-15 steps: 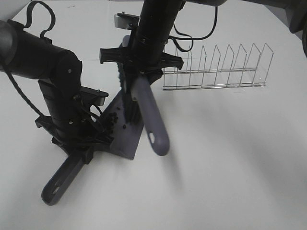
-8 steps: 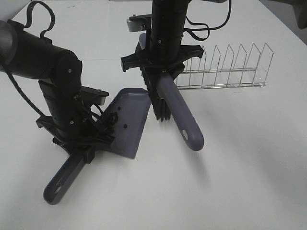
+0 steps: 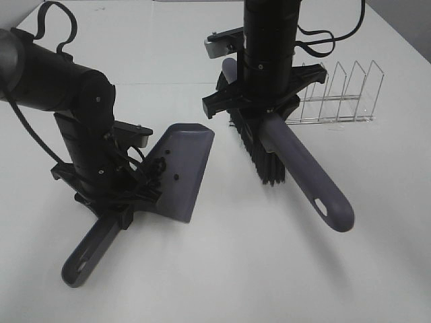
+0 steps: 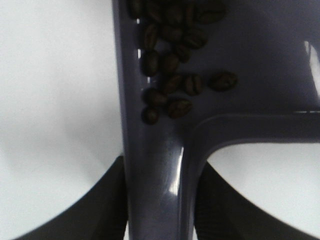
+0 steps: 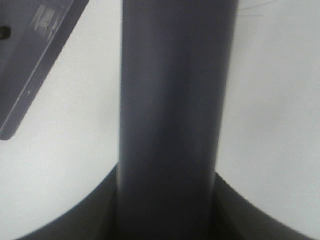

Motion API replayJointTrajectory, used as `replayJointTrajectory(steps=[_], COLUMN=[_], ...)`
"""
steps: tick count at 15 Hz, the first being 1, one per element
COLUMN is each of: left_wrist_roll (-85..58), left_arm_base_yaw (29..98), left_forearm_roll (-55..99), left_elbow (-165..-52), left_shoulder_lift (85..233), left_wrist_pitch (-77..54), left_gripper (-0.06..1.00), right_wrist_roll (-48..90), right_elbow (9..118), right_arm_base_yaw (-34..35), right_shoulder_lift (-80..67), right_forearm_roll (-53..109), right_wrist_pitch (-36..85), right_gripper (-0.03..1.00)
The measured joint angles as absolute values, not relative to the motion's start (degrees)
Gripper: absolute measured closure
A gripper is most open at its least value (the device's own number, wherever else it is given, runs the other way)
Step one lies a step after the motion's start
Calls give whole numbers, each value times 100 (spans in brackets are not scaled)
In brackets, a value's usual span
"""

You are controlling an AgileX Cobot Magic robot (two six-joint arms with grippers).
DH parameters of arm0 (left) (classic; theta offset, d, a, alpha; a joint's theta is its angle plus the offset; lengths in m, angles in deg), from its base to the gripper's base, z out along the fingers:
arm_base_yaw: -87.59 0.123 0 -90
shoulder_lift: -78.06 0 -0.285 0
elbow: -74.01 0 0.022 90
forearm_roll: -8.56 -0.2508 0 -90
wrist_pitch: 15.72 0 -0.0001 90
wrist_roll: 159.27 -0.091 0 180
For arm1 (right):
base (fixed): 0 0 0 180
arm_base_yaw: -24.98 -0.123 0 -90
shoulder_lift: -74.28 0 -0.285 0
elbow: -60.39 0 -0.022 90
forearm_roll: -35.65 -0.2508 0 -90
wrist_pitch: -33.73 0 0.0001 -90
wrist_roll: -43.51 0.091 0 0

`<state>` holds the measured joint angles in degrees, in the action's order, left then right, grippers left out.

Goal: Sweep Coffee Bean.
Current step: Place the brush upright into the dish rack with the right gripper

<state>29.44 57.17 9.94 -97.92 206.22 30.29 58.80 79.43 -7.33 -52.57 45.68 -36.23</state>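
Left wrist view shows the tiny dark brown oval coffee bean cluster (image 4: 172, 75) lying inside the grey-purple plastic dustpan (image 4: 270, 60), its handle pinched by the left gripper (image 4: 160, 210), while right of centre in the exterior high view the right gripper (image 5: 167, 210) clamps the grey-purple black-bristled brush (image 3: 303, 175).

In the exterior high view the left gripper (image 3: 116, 200) covers the neck of the dustpan (image 3: 185, 161), and the coffee bean (image 3: 161, 167) cluster beside it shows only as specks. The right gripper (image 3: 259, 116) hides the wire rack's (image 3: 343, 94) left end. The right wrist view shows the brush handle (image 5: 172, 100) blurred, both ends cut off.
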Motion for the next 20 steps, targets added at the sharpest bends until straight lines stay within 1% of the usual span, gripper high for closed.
replayJointTrajectory(steps=[5,7,8,11,13,16,20], left_wrist_roll=[2944,2944,2932,2932,2932,2932,2932], left_arm_base_yaw=[5717,5717,5717,5717,5717,5717,5717], left_forearm_roll=[994,999,1005,1034,1040,1080,1148], left_elbow=[-9792,-9792,-9792,-9792,-9792,-9792,-9804], left_shoulder_lift=[20622,20622,20622,20622,20622,20622,20622], left_wrist_pitch=[3029,3029,3029,3023,3023,3023,3029], left_gripper=[62,62,62,62,62,62,62], right_wrist_roll=[5880,5875,5806,5353,4992,4694,4448], right_elbow=[6642,6069,5634,5055,4912,4900,5353], right_arm_base_yaw=[-733,-590,-201,894,1501,2028,2103], right_shoulder_lift=[-4289,-3945,-3727,-3550,-3550,-3584,-4203], right_forearm_roll=[4533,4424,4230,4041,3949,3840,3634], right_wrist_pitch=[-3623,-3623,-3623,-3623,-3623,-3611,-3491], right_gripper=[66,66,66,66,66,66,66])
